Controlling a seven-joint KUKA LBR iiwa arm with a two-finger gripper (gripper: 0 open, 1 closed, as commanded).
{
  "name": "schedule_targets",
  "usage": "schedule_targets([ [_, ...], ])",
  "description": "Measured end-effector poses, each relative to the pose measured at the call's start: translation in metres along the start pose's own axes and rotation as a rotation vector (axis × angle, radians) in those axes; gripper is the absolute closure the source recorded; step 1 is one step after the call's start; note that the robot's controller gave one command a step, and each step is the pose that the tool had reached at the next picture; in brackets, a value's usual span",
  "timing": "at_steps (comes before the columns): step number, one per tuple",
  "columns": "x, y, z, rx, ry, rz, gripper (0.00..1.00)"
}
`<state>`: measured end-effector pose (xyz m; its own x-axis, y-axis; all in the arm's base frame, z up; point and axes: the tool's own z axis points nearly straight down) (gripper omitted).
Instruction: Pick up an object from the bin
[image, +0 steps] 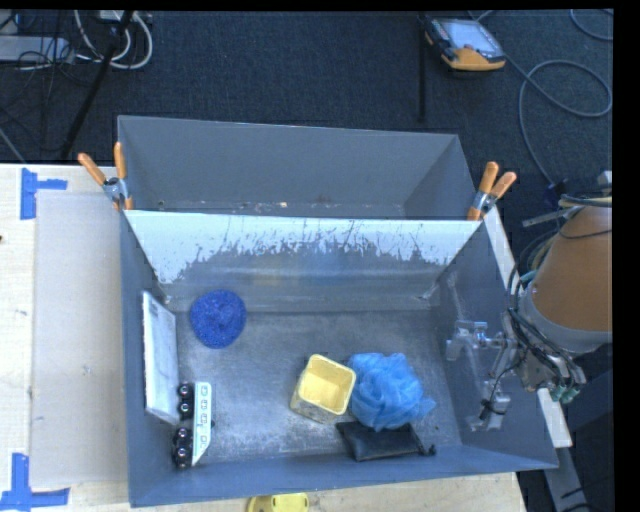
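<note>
My gripper (478, 375) hangs over the bin's right wall, open, with nothing between its fingers. Nearest to it on the bin floor is a crumpled light-blue mesh puff (388, 390), a short way to its left. The puff partly rests on a flat black block (380, 441) by the front wall. A small square yellow cup (324, 385) touches the puff's left side, tilted with its mouth up.
A round dark-blue scrubber (218, 318) lies at the left of the floor. Along the left wall lean a flat white packet (160, 355) and a white toy with black wheels (193, 425). The arm with its orange cover stands outside the bin's right rim.
</note>
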<state>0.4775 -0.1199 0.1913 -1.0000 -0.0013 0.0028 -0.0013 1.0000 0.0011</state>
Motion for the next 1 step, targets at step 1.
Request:
schedule_targets([
  [1, -0.0443, 0.0351, 0.0338, 0.003, -0.008, -0.025, 0.0],
])
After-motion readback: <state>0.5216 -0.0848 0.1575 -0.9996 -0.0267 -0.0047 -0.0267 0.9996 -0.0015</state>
